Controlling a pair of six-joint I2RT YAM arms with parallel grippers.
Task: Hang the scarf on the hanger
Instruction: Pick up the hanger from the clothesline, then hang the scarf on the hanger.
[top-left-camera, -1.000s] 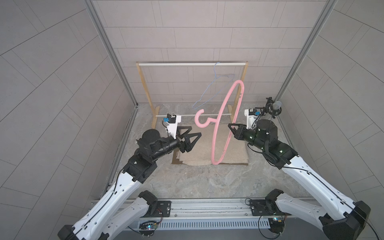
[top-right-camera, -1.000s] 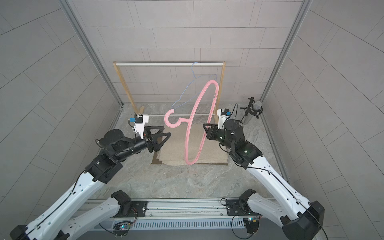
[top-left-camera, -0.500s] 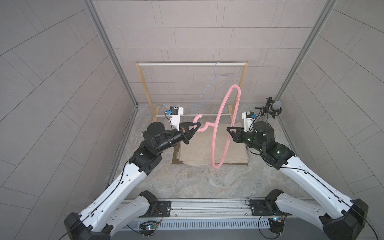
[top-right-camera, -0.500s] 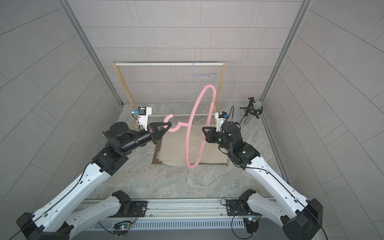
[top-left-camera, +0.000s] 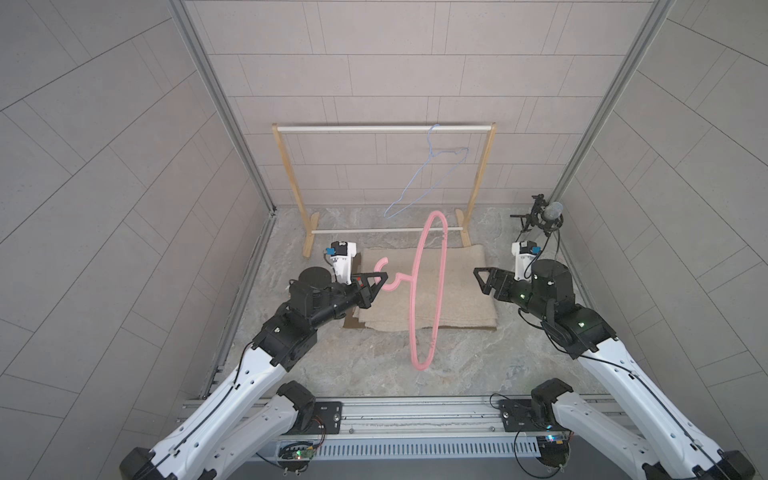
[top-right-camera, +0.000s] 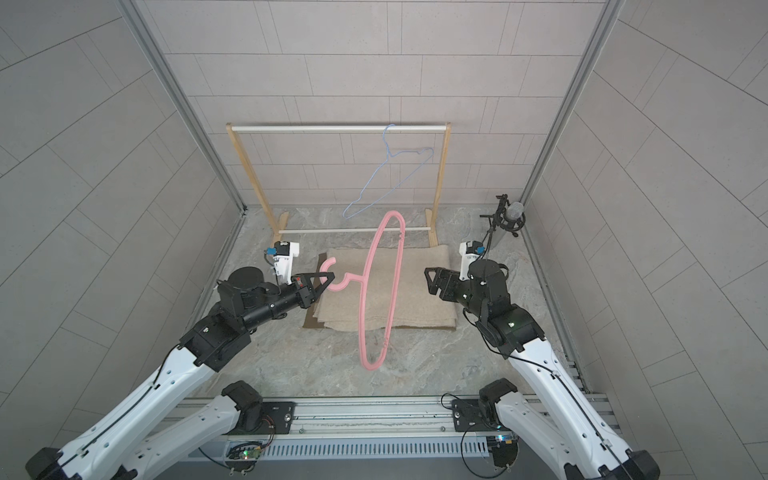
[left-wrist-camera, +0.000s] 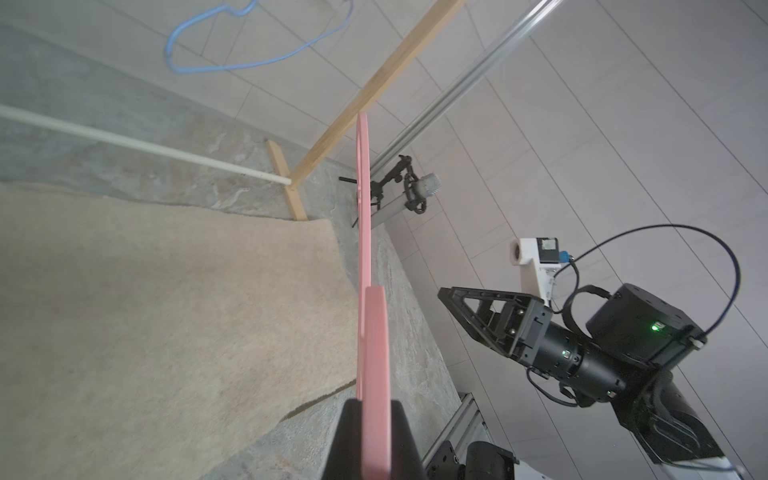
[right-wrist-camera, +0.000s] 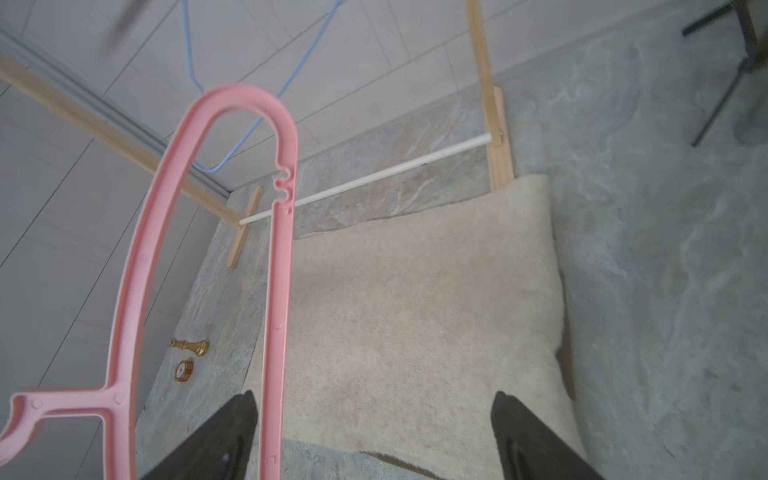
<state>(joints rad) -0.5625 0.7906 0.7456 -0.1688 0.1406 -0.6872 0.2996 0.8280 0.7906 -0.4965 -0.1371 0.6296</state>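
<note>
Grey walls (top-left-camera: 374, 62) of tile stand all around, and a stony grey table (top-left-camera: 374, 365) holds the work. One tan scarf (top-left-camera: 465, 291) lies folded flat in the middle of that table, not on any hanger yet. One wooden rack (top-left-camera: 382, 128) stands at 12 o'clock from the scarf, with one blue hanger (left-wrist-camera: 232, 66) on its top rail. One pink hanger (right-wrist-camera: 278, 291) is up in the air over the scarf, its long sides running from 12 to 6 o'clock. That makes two hangers. I count two grippers. The left gripper (top-left-camera: 380, 279), at 9 o'clock from the scarf, has its fingers squeezed tight on the pink hanger's hook. The right gripper (top-left-camera: 482, 281), at 3 o'clock, has its fingers spread wide and holds nothing; it is apart from the pink hanger. I think the pink hanger could swing, twist or slip, because only one small grip at the hook end holds it up. I think the scarf could come unfolded when it is picked up, or slide off the smooth pink bar, because it looks soft and floppy. The right gripper might also bump the pink hanger when it goes down for the scarf.
</note>
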